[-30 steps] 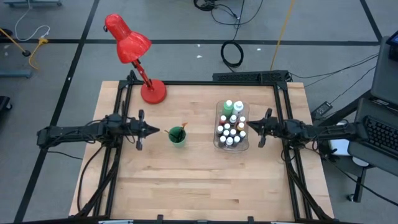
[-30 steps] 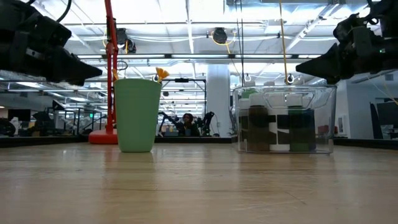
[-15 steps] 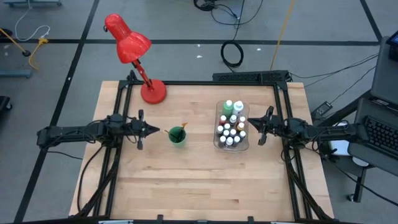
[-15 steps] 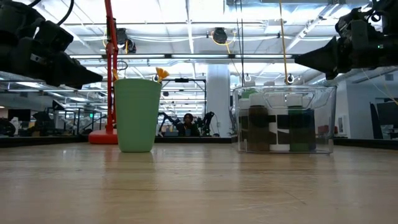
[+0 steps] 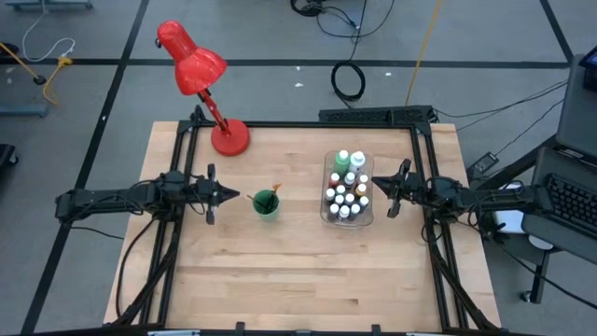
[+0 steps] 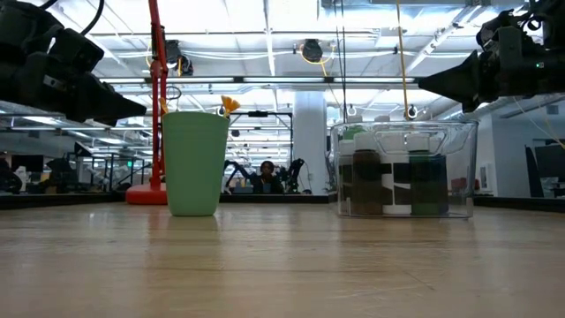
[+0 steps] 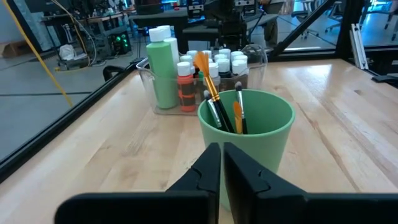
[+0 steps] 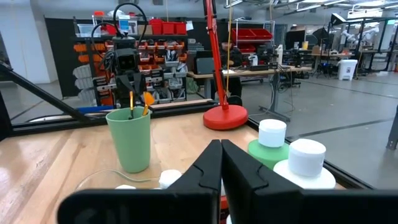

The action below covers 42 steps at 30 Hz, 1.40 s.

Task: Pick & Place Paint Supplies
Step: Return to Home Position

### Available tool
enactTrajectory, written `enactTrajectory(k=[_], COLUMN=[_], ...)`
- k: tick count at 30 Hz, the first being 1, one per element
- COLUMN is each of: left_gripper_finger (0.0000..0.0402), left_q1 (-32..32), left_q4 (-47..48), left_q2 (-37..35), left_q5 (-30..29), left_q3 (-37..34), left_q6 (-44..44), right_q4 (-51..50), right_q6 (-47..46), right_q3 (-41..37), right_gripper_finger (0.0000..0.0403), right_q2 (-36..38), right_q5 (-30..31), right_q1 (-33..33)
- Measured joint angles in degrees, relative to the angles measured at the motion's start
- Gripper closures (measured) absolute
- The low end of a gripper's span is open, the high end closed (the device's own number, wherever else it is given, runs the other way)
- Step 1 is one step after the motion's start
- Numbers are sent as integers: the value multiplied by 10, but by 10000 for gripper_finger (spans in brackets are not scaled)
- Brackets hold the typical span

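Note:
The paint supplies sit in two containers at mid-table. Several small white-capped bottles (image 5: 343, 198) and two taller ones, one green and one white, stand in a clear tray (image 5: 328, 213). Dark-handled paintbrushes (image 7: 219, 111) stand bristles-up in a green cup (image 5: 266, 203), leaning on its inner wall. My left gripper (image 5: 233, 196) hovers shut just left of the cup (image 7: 245, 134), pointing at it, above the table. My right gripper (image 5: 374, 192) hovers shut at the tray's right side, above the bottle caps (image 8: 272, 132). Neither holds anything.
A red desk lamp (image 5: 201, 79) stands with its base (image 5: 229, 138) on the table's far left corner. A black frame (image 5: 298, 124) runs along the table's far edge and sides. Bare wood (image 5: 298, 280) lies along the near half.
My right gripper has tipped its fingertips up a little, from slanting slightly down to about level, staying in place over the tray's right side. Cup, tray and supplies have not moved.

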State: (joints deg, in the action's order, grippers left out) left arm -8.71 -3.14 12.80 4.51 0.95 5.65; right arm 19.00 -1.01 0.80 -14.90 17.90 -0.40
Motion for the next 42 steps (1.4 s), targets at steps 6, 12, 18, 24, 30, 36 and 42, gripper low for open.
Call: enactTrajectory(k=[6, 12, 18, 24, 30, 36, 42], left_gripper_finger=[376, 376, 376, 376, 376, 376, 376], left_q1=[0, 0, 0, 0, 0, 0, 0], left_q4=[0, 0, 0, 0, 0, 0, 0], left_q2=[0, 0, 0, 0, 0, 0, 0], left_q5=[0, 0, 0, 0, 0, 0, 0], left_q3=[0, 0, 0, 0, 0, 0, 0], left_q6=[0, 0, 0, 0, 1, 1, 0], right_q4=[0, 0, -1, -1, -1, -1, -1], right_q6=[0, 0, 0, 0, 0, 0, 0], right_q3=[0, 0, 0, 0, 0, 0, 0], right_gripper_finger=[398, 397, 397, 397, 396, 395, 396], right_q2=[0, 0, 0, 0, 0, 0, 0], right_q5=[0, 0, 0, 0, 0, 0, 0], right_q1=[0, 0, 0, 0, 0, 0, 0])
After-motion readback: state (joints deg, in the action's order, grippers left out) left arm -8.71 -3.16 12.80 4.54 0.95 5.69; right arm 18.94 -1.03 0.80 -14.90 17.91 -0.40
